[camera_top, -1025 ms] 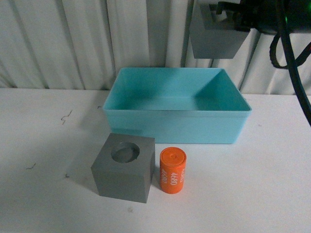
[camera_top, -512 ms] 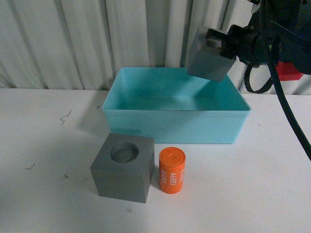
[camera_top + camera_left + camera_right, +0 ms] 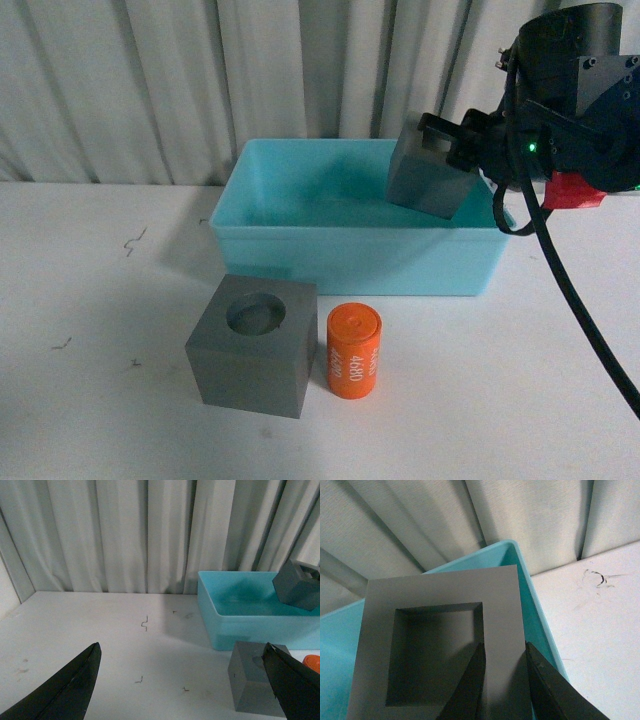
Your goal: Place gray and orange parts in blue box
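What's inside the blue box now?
The blue box floor looks bare. The right gripper holds a tilted gray cube over its right end; floor behind cube and front wall is hidden.

grey curtain [image 3: 150,90], white table [image 3: 100,420]

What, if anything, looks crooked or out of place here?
Only the held gray cube: it hangs tilted over the right end of the blue box, pinched by one wall in the right gripper. The other cube and the orange cylinder stand upright on the table, nothing spilled.
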Action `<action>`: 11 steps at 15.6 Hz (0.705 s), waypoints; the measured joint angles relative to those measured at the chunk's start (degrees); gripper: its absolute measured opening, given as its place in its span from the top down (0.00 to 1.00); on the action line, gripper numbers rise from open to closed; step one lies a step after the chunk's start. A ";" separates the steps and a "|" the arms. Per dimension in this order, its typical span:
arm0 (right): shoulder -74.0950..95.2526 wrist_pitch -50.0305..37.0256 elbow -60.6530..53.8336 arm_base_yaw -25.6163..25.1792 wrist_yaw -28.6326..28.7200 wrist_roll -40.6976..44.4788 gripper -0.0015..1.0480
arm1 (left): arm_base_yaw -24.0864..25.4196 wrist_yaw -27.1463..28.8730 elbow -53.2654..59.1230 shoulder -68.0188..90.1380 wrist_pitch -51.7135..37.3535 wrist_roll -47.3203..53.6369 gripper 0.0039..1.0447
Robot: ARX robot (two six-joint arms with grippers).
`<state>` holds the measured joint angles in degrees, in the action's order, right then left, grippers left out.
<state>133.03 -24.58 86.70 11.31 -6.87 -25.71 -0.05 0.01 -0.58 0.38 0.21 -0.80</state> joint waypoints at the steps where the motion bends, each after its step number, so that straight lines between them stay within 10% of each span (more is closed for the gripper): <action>1: 0.00 0.68 0.11 0.00 -0.35 0.00 0.82 | 0.00 0.00 0.00 0.00 0.00 0.00 0.06; 3: 0.09 2.56 0.26 0.00 -0.48 0.00 0.82 | 0.00 0.00 0.00 0.00 0.00 0.00 0.06; 10: -12.98 -9.53 -14.03 -2.95 -1.62 4.61 0.04 | 0.00 0.00 0.00 0.00 0.02 0.00 0.06; 11: -20.79 -12.81 -20.70 -4.68 -0.37 6.86 0.07 | 0.00 0.00 0.00 0.00 0.00 0.00 0.06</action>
<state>112.25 -37.39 66.00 6.63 -7.25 -18.85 -0.05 0.01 -0.58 0.38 0.21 -0.80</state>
